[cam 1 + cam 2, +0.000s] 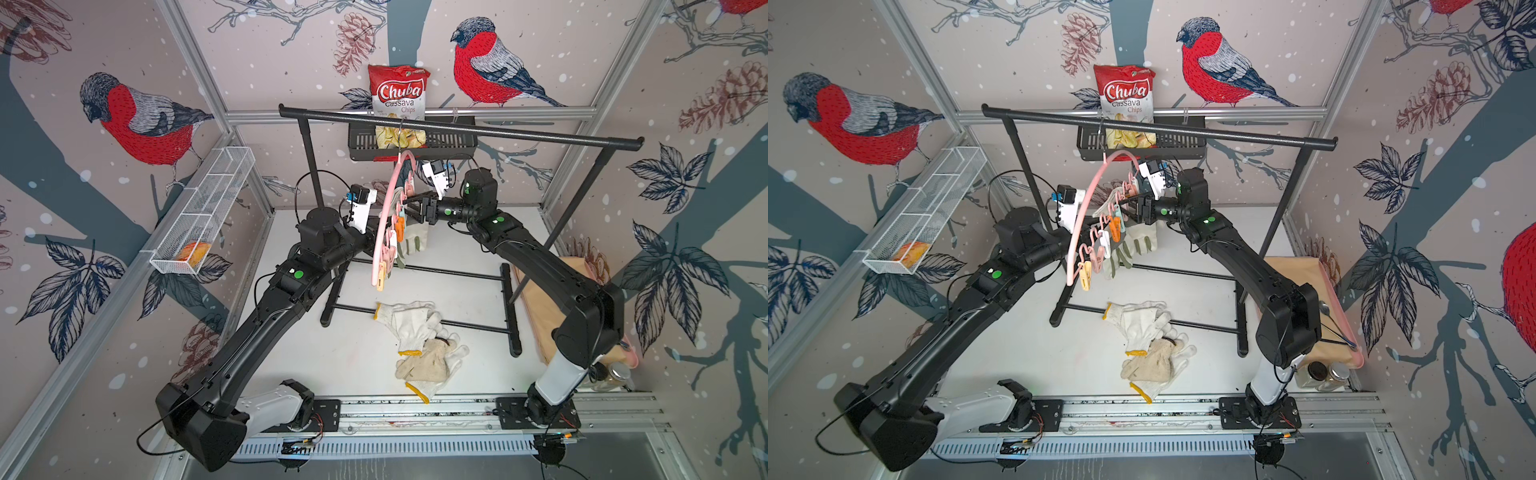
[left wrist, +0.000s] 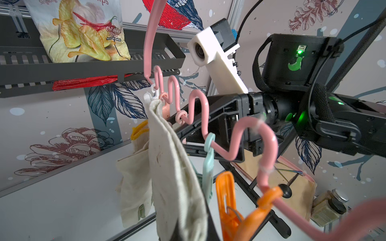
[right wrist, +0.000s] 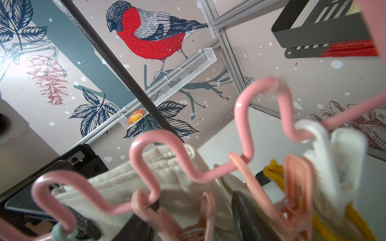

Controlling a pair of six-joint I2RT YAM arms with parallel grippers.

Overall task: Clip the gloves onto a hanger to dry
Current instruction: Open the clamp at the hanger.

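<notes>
You have the left gripper (image 2: 194,233) clamped on the glove (image 2: 173,177), which is upright with its cuff against the hanger (image 2: 269,144). The right gripper (image 2: 177,133) faces it across the pegs (image 2: 208,167) and is nearer them. Its jaws are part-way apart; you cannot tell whether they pinch one.

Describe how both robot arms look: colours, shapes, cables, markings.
The left arm and right arm are built of chunky matte-black links, each with a white shell near its base. Round green stickers mark the joints. A black braided cable sleeve loops along the right arm. Each wrist carries a white camera block. The right gripper is black and angular.
</notes>
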